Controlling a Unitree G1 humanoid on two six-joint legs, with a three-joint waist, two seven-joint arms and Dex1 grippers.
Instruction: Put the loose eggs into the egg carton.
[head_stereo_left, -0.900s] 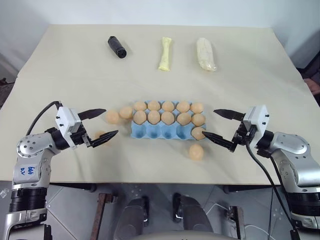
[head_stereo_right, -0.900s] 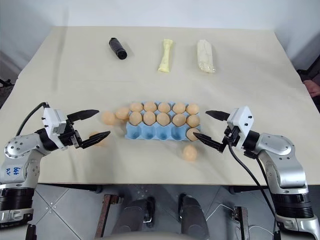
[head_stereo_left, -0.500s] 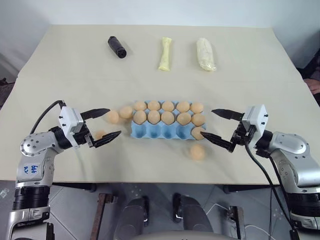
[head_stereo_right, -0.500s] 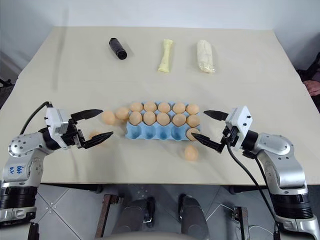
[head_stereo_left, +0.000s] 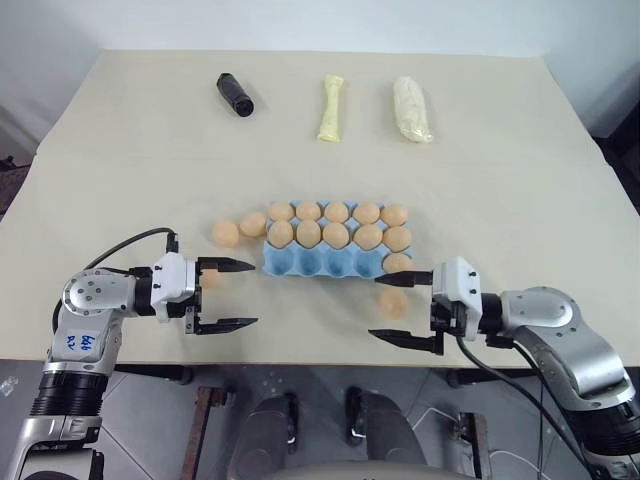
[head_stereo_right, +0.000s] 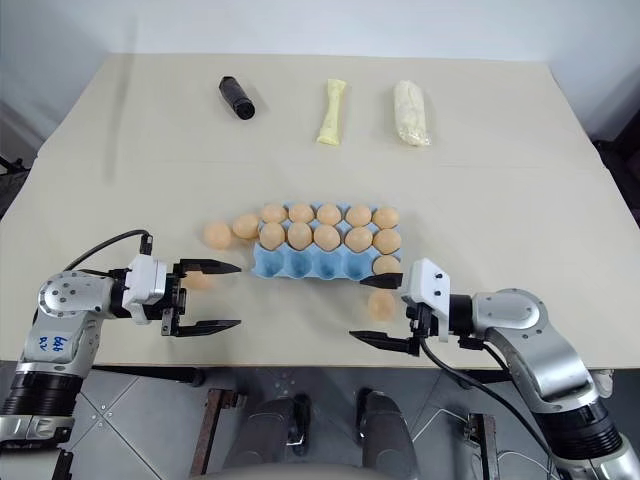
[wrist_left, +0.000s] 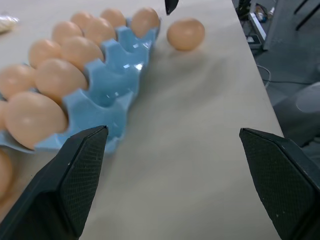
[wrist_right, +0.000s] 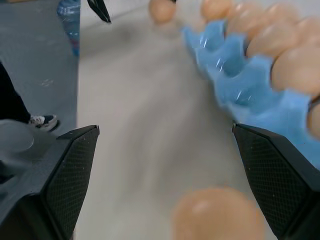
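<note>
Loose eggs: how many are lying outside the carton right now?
4. Two eggs lie off the egg carton's left end, one egg is by the left end effector, and one egg is by the right end effector. None seem hidden.

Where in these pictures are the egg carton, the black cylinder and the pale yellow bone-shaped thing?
egg carton (head_stereo_left: 320, 262): left eye view, empty front cups.
black cylinder (head_stereo_left: 234, 94): left eye view, its middle.
pale yellow bone-shaped thing (head_stereo_left: 331, 108): left eye view, its shaft.
</note>
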